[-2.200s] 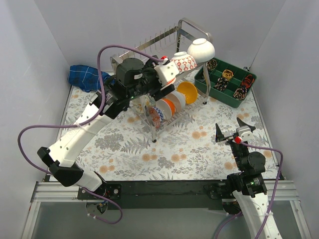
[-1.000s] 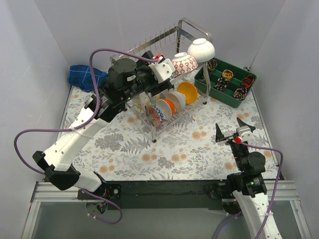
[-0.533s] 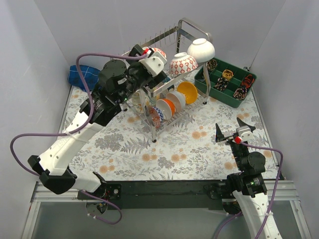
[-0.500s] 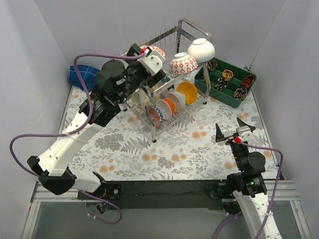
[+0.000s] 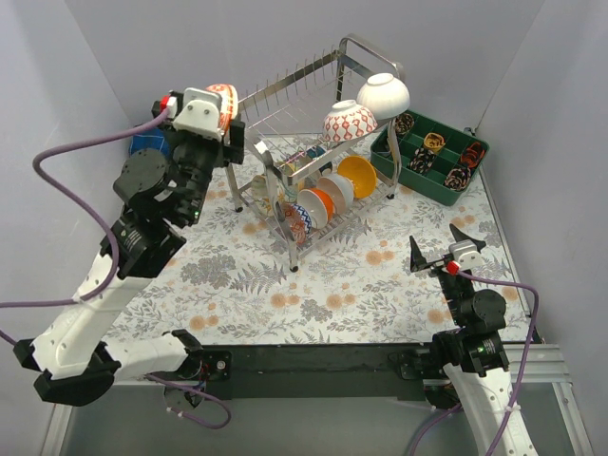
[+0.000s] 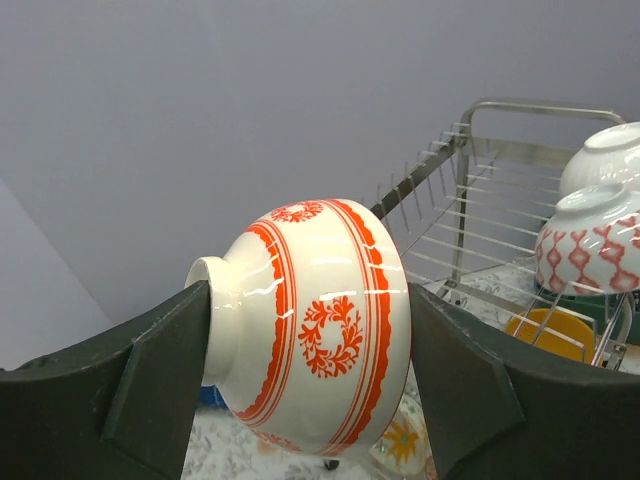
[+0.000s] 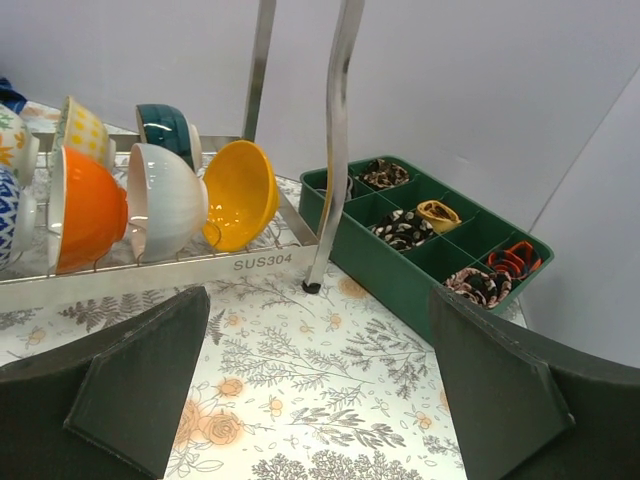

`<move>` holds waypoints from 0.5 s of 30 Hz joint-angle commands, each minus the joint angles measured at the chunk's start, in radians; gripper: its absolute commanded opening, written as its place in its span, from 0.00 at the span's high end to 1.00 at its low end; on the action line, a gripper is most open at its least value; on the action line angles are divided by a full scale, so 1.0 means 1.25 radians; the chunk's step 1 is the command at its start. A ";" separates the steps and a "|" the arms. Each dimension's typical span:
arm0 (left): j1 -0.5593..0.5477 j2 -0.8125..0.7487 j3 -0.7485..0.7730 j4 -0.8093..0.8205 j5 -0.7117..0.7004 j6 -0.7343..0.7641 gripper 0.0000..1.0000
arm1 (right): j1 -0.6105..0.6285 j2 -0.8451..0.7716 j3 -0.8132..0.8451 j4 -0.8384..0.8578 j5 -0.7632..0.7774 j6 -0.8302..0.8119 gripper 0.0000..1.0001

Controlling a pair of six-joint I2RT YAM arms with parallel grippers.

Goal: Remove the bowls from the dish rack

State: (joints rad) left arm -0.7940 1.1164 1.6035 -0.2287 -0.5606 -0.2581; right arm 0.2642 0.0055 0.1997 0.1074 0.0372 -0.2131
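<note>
Listing from the near edge outward:

- right gripper [image 5: 440,249]: fingers wide apart, holding nothing, well above the floral table cover [image 5: 285,294].
- two-tier steel wire dish rack [image 5: 370,47], lower tier: blue-patterned bowl [image 5: 296,217], orange bowl [image 5: 321,200], plain white bowl [image 5: 334,188] and yellow bowl [image 5: 358,175], all on edge in the slots. The right wrist view adds a dark teal bowl [image 7: 165,128] and a yellow-checked bowl [image 7: 80,125] behind them, which the top view barely shows.
- upper tier: red-lattice bowl [image 5: 349,121] and white footed bowl [image 5: 383,93], both upside down.
- green divided plastic tray [image 5: 385,161], just right of the rack.
- left gripper [image 5: 204,112]: far left, high, clear of the rack, clamped on a cream bowl with red-orange bands [image 6: 320,320]. Only the left wrist view shows the hold, with one finger on the foot ring and the other on the rim side.

Handling, as I judge it: glazed ceramic is rigid, slick and breakable, with moderate weight. A grip across foot and rim looks sound, but the bowl should be set down gently.
</note>
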 commanded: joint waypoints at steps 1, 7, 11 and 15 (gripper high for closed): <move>0.000 -0.090 -0.099 -0.054 -0.116 -0.142 0.90 | 0.005 -0.070 0.027 0.016 -0.058 0.004 0.01; 0.004 -0.200 -0.280 -0.142 -0.110 -0.344 0.93 | 0.003 0.021 0.076 -0.005 -0.190 0.046 0.01; 0.022 -0.221 -0.404 -0.204 -0.044 -0.472 0.90 | 0.003 0.144 0.129 -0.047 -0.258 0.081 0.01; 0.089 -0.250 -0.496 -0.208 0.067 -0.566 0.89 | 0.005 0.254 0.184 -0.109 -0.316 0.138 0.01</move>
State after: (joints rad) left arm -0.7547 0.8429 1.0618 -0.4702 -0.6189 -0.7914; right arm 0.2642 0.2268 0.3489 0.0460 -0.2485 -0.1238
